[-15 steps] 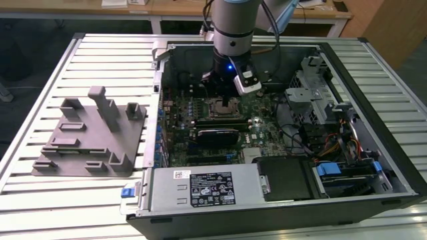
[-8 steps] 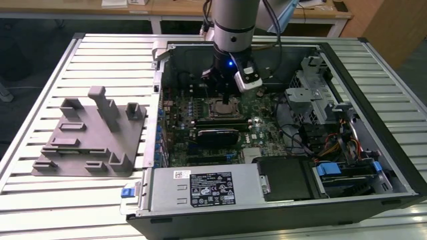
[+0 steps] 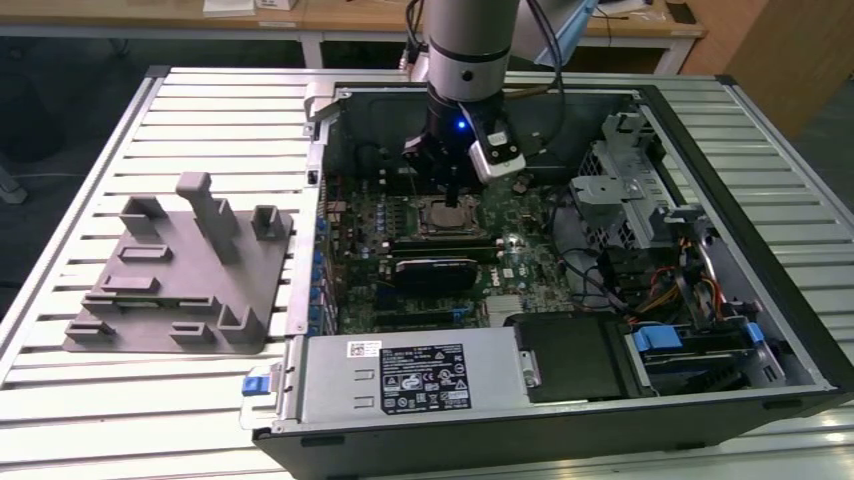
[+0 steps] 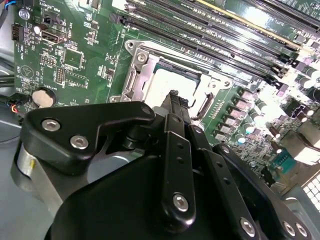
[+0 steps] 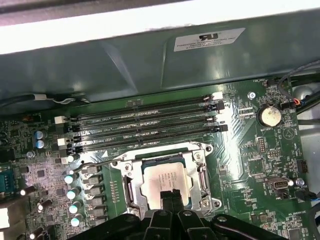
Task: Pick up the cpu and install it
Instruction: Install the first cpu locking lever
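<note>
The cpu lies flat inside the socket frame, directly under the gripper, whose fingers look pressed together with the tips at the chip's near edge; whether they touch it I cannot tell. Likely light, stiff, slick on its metal top and fragile underneath, so best held by opposite rim edges. The frame hems it tightly on all sides, memory slots lie just beyond, the case wall further out; open room is only straight up.

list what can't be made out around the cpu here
- Near edge of the cpu: covered by the gripper in both wrist views.
- Whether the closed jaws touch the cpu: contact hidden.
- Socket in the exterior view: too small, partly behind the gripper.
</note>
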You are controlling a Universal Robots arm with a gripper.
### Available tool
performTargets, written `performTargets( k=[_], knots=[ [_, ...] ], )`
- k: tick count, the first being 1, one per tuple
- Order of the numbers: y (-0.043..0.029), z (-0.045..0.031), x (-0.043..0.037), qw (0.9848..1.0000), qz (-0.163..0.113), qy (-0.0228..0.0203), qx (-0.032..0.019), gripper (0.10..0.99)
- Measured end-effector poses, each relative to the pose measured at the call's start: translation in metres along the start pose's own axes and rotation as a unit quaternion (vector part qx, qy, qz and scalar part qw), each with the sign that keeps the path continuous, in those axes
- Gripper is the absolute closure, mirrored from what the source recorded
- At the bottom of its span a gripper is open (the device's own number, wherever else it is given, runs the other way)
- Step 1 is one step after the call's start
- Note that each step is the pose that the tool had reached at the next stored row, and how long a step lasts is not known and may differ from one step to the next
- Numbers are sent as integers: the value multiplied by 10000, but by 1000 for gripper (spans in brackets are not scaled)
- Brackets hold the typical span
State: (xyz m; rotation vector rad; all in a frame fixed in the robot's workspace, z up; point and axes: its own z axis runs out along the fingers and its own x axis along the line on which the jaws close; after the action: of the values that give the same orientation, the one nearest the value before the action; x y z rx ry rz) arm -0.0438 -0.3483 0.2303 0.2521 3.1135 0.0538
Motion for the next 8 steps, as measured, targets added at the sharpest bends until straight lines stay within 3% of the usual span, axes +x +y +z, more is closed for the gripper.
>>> performTargets(
  k=[8],
  knots=[
    [0, -6, 0, 10000, 0, 0, 0, 980]
  ],
)
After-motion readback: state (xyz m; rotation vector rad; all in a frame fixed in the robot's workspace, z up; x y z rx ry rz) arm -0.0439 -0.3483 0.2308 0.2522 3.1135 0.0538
